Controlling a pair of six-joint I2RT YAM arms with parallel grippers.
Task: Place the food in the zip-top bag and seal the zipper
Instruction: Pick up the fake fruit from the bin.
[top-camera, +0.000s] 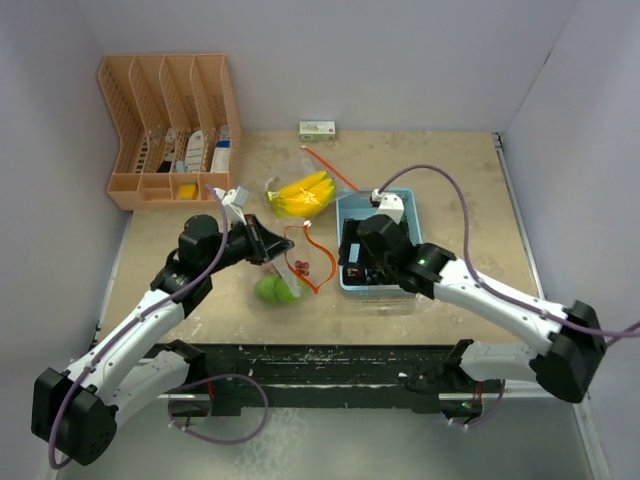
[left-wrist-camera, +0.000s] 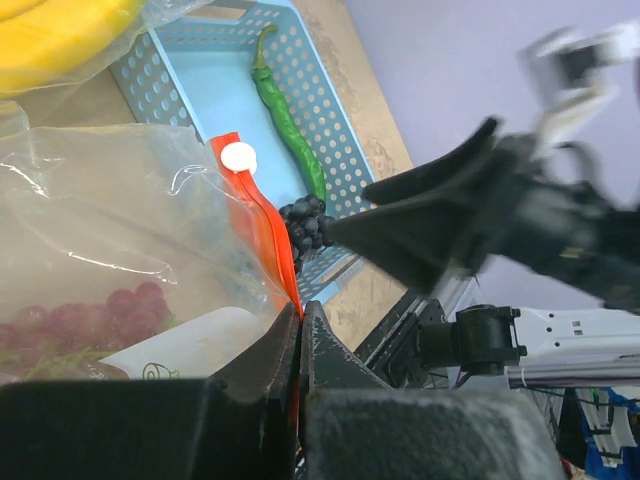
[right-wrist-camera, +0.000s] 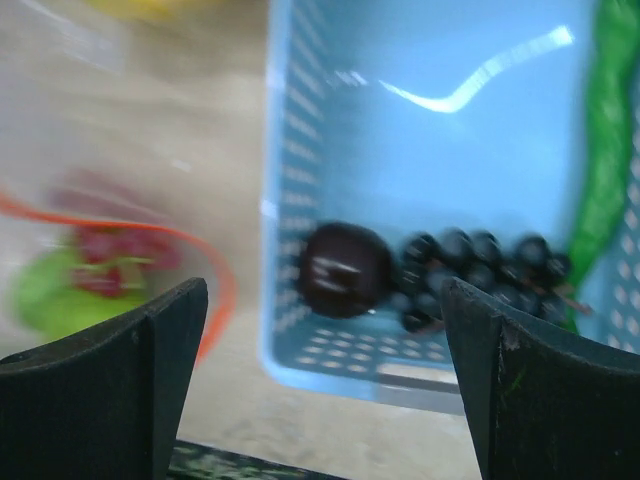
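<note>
Your left pincer (left-wrist-camera: 300, 318) clamps the bag (left-wrist-camera: 100, 200) by its zipper (left-wrist-camera: 262, 215), propping the mouth open; your right pincer (right-wrist-camera: 320, 300) hangs released over the grapes (right-wrist-camera: 480, 258), ready to grab.

The right wrist view blurs grapes (right-wrist-camera: 480, 262) and basket (right-wrist-camera: 430, 130).

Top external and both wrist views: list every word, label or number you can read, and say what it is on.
No text is legible.
Small box: print too small to read.
Packets in the orange organizer: markings too small.
White item inside the zip-top bag: dark mark, unreadable.
</note>
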